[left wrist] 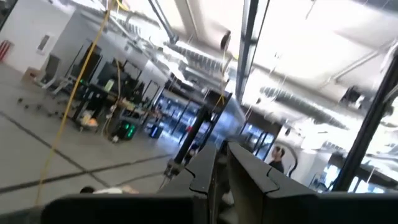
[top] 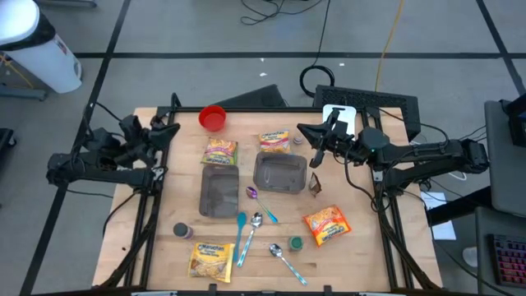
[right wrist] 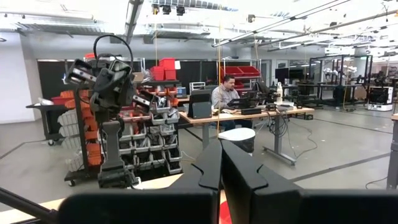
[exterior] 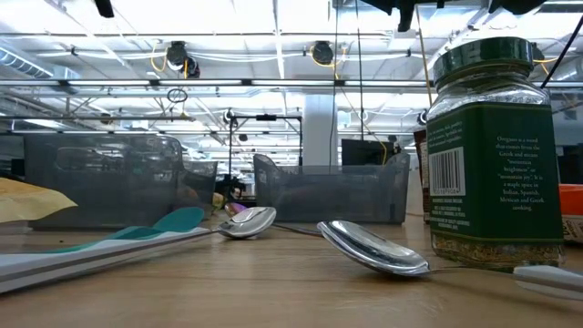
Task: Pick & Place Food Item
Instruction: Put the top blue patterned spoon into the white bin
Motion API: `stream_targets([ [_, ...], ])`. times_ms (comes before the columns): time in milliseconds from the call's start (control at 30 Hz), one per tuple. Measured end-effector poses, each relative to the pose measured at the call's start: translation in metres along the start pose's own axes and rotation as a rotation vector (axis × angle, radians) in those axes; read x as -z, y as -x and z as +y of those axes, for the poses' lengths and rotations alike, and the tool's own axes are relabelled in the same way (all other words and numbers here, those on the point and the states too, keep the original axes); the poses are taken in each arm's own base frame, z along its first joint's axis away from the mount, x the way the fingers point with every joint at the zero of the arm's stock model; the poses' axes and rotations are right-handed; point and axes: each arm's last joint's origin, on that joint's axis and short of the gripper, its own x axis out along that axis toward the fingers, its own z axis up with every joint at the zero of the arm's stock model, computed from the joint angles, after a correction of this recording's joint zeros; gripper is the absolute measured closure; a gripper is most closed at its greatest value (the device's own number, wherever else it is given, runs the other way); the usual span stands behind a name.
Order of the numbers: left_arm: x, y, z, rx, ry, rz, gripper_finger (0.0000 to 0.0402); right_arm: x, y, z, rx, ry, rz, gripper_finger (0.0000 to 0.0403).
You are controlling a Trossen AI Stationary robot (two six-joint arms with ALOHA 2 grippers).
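At the table's left edge I have the left gripper [top: 171, 129] lifted and pointing inward toward the red cup [top: 212, 117]; from its wrist camera I see its fingers [left wrist: 205, 171] drawn to a narrow slit with nothing between them, aimed up at the ceiling. Opposite, the right gripper [top: 306, 130] hangs over the far right part of the table, fingers [right wrist: 210, 165] pressed together and empty, looking out level into the room.

Nearest that right gripper is a noodle packet [top: 274, 141], just beside its tip and touching the far rim of the right grey bin [top: 280, 173]. A second yellow packet [top: 219, 151] lies at the far end of the left grey bin [top: 219, 192], between the two grippers. An orange packet [top: 326, 224] sits well toward the near right, and a fourth packet [top: 209, 258] at the near edge, both well apart from either gripper. No packet is touched by either arm.

Between the bins and the near edge lie spoons, a teal one [top: 241, 233] among them, with a green-lidded jar [top: 295, 243] beside them.

From table height the jar [exterior: 492, 155] looms large and cuts off the right side; the bins [exterior: 100, 178] show only as blurred grey walls, and I can make out just a corner of one packet [exterior: 27, 200] at the picture's left. A small dark thing [top: 315, 186] by the right bin I cannot identify. A person [right wrist: 224, 96] sits at a desk beyond.
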Motion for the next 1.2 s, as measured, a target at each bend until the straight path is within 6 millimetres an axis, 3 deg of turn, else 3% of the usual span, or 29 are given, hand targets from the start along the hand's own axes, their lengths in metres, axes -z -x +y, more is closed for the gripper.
stream_targets([
  [300, 0.010, -0.010, 0.001, -0.020, 0.016, 0.046, 0.0336, 0.000, 0.000, 0.000, 0.000, -0.007, 0.001, 0.0403],
  [700, 0.028, -0.028, 0.005, -0.143, 0.024, 0.096, 0.0203, 0.000, 0.000, 0.000, 0.000, -0.111, 0.000, 0.0392],
  [900, 0.029, -0.030, 0.009, -0.279, 0.002, 0.048, 0.0177, 0.000, 0.000, 0.000, 0.001, -0.218, 0.000, 0.0323],
  [1067, 0.028, -0.029, 0.012, -0.371, -0.008, 0.002, 0.0178, 0.000, 0.000, 0.000, 0.000, -0.293, -0.006, 0.0239],
  [1200, 0.027, -0.028, 0.013, -0.415, 0.001, -0.024, 0.0177, 0.001, 0.000, 0.000, 0.002, -0.289, 0.011, 0.0196],
])
